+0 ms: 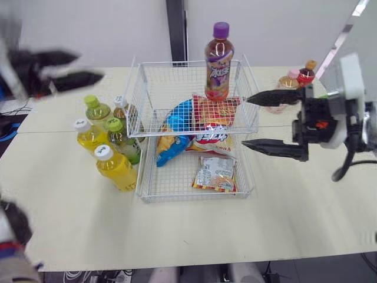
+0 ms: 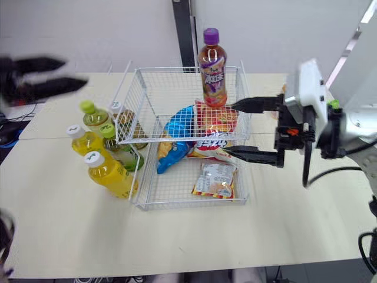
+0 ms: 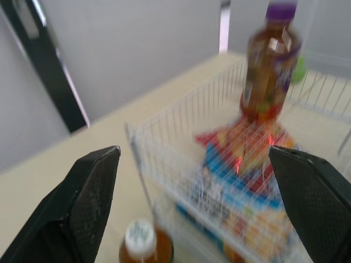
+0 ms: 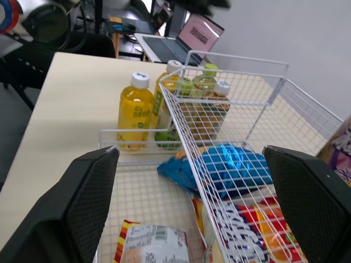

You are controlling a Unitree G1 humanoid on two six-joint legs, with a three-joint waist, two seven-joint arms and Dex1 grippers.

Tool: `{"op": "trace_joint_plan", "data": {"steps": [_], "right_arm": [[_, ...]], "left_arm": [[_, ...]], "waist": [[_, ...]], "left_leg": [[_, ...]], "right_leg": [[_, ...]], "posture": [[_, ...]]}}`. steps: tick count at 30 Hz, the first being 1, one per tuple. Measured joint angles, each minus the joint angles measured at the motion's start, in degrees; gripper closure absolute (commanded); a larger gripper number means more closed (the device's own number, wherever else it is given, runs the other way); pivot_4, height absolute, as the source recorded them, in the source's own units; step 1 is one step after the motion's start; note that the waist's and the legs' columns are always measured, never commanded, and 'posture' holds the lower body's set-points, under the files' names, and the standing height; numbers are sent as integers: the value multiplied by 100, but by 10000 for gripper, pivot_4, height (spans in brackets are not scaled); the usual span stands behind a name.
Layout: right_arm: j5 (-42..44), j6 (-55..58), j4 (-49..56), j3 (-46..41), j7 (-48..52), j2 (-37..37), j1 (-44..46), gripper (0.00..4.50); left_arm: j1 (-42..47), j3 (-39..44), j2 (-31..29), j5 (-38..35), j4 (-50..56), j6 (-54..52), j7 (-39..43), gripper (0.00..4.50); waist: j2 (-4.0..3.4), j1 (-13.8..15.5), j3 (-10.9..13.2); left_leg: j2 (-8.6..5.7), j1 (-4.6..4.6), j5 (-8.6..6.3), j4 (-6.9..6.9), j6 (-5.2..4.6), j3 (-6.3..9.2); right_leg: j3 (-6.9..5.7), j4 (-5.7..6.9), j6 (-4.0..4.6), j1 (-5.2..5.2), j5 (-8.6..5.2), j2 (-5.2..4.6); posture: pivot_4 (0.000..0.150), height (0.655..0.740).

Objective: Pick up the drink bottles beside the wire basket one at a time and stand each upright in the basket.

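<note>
Left gripper (image 1: 89, 66): raised above the far-left part of the table (image 1: 306, 218), jaws spread, empty.

Five drink bottles (image 1: 116, 168) stand clustered just beside the left wall of the wire basket (image 1: 194, 196). Two are yellow with white caps, two are green-capped, one is brown with a white cap. All are upright and outside the basket.

Purple-capped bottle (image 1: 218, 62): upright at the basket's far end.

Basket floor: blue snack bag (image 1: 177, 125), red packet (image 1: 215, 112), small foil packet (image 1: 215, 174).

Right gripper (image 1: 245, 121): at the basket's right wall, fingers pointing left, jaws wide apart, holding nothing. Small bottles (image 1: 305, 73) stand behind it, far right.
</note>
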State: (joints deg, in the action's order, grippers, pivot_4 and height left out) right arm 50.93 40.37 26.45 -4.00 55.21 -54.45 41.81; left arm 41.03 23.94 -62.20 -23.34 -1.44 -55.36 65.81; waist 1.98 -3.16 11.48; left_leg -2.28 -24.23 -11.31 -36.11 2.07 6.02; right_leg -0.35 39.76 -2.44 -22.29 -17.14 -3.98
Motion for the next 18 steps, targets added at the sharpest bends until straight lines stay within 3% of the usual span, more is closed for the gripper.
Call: {"op": "trace_joint_plan", "data": {"steps": [8, 12, 18], "right_arm": [[-449, -187, -198, 558, 455, 456, 238, 0], [-536, -196, -167, 598, 461, 584, 235, 0], [-692, -191, -50, 596, 385, 707, 170, 0]], "left_arm": [[-2024, 1597, 164, -190, 49, 504, -106, 188], [-2351, 1692, 546, -343, 88, 689, -400, 188], [-2281, 1367, 1505, -293, 605, 1103, -1689, 188]], "waist": [[6, 120, 2], [6, 169, 1], [10, 162, -2]], "left_leg": [[-2, 0, -1, 2, 1, 2], [-3, 0, -1, 1, 2, 4], [2, 0, -1, 0, 2, 5]], "right_leg": [[-2, -3, 3, -1, 0, -8], [-4, -7, 13, 1, 7, -10], [-5, -9, 21, 2, 15, -14]], "posture": [[1500, 7400], [1500, 7400], [1500, 7400]]}}
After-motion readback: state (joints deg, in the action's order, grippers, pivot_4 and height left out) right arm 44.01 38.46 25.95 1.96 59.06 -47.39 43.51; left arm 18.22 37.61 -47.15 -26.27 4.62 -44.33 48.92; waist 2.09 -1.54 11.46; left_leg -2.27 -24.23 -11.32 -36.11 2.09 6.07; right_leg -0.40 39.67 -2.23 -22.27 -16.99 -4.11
